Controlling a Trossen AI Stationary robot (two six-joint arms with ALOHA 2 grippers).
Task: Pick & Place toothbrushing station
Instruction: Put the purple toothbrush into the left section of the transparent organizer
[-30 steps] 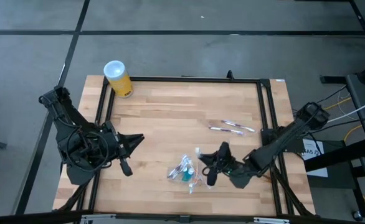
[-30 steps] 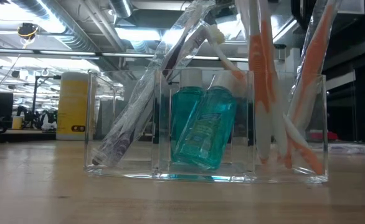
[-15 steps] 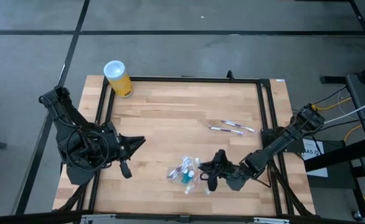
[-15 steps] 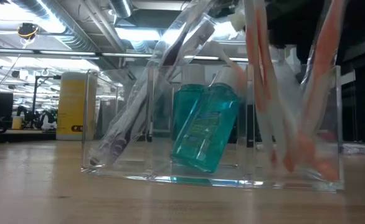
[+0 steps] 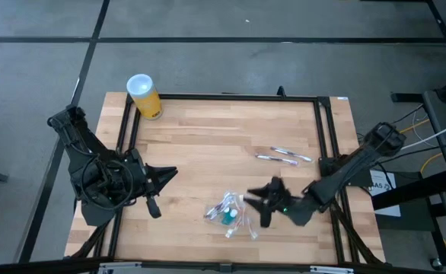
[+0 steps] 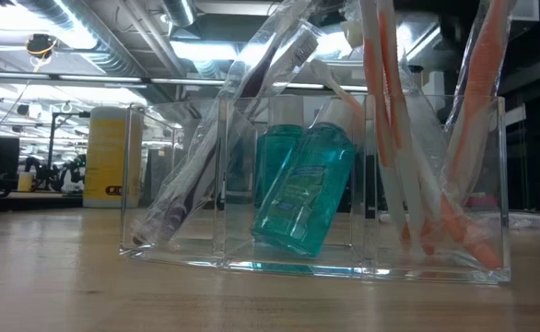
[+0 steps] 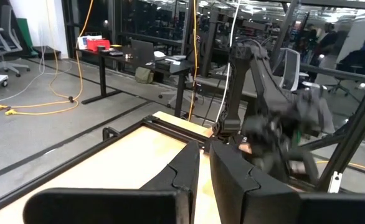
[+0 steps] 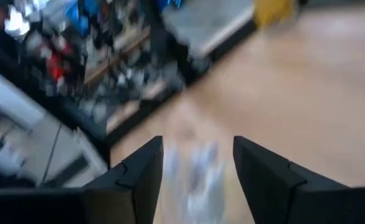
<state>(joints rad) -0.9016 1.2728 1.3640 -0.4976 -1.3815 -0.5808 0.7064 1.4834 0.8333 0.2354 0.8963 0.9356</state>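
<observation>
Seen from overhead, the clear plastic holder [image 5: 229, 213] sits near the front edge of the light wooden table [image 5: 208, 144], a small jumble of white toothbrushes and a teal bottle that is hard to pick apart. The right gripper [image 5: 259, 203] lies just beside it, fingers spread and nothing between them. The left gripper [image 5: 162, 187] waits at the table's left side, fingers nearly together. Two wrapped toothbrushes [image 5: 282, 156] lie apart, farther back, and a yellow canister with a white lid [image 5: 144, 96] stands at the far left corner.

At table height the holder [image 6: 491, 184] fills the frame; its walls are faint. A teal bottle [image 6: 302, 194] leans in the middle compartment, orange-and-white brushes [image 6: 390, 138] crowd one end, a wrapped purple-tipped brush [image 6: 205, 175] tilts in the other; their tops are cut off.

The left wrist sees its dark fingers [image 7: 179, 180] close together. The right wrist view is blurred; its fingers [image 8: 139, 174] stand apart.
</observation>
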